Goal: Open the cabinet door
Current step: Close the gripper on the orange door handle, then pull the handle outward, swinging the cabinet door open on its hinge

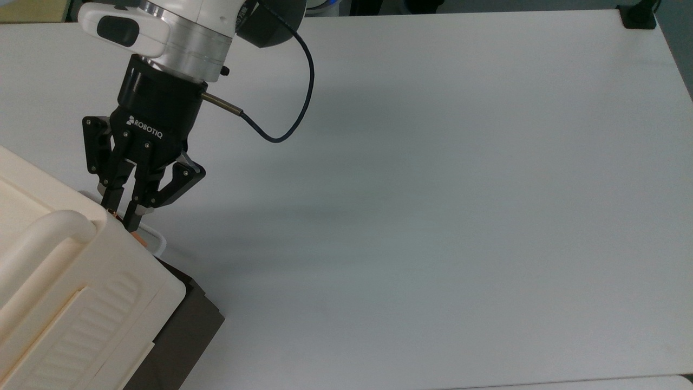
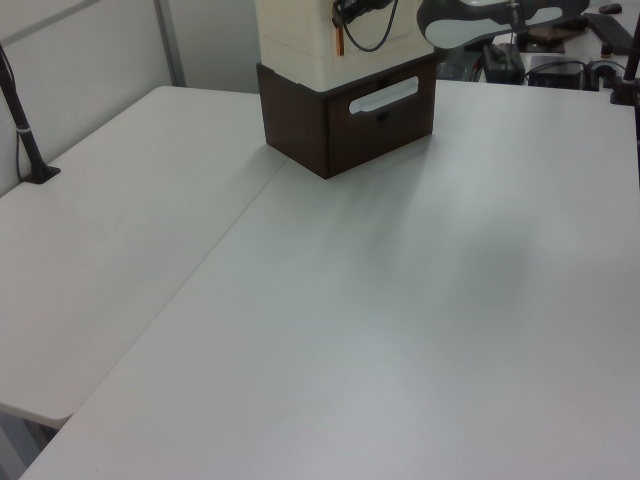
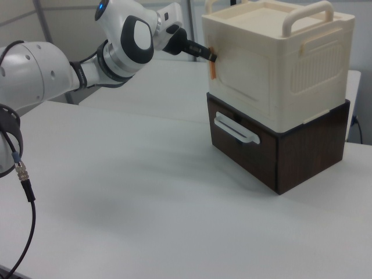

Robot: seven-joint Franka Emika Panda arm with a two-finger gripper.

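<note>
Where fingers pinch, cabinet door edge

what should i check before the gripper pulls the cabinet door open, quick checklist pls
1. Gripper at the door's edge: ok. In the right view it meets the orange tab at the left edge of the cabinet door.
2. Fingers closed on the tab: cannot tell. In the top view they look nearly together around it, but contact is hidden.
3. Door state: ok to start. In the right view it sits flush with the cream cabinet, not yet open.
4. Swing path: ok. The table in front of the door is bare.
5. Cable slack: ok. It hangs in a loose loop off the wrist.
6. Drawer handle below: ok. It is apart from the gripper.
</note>
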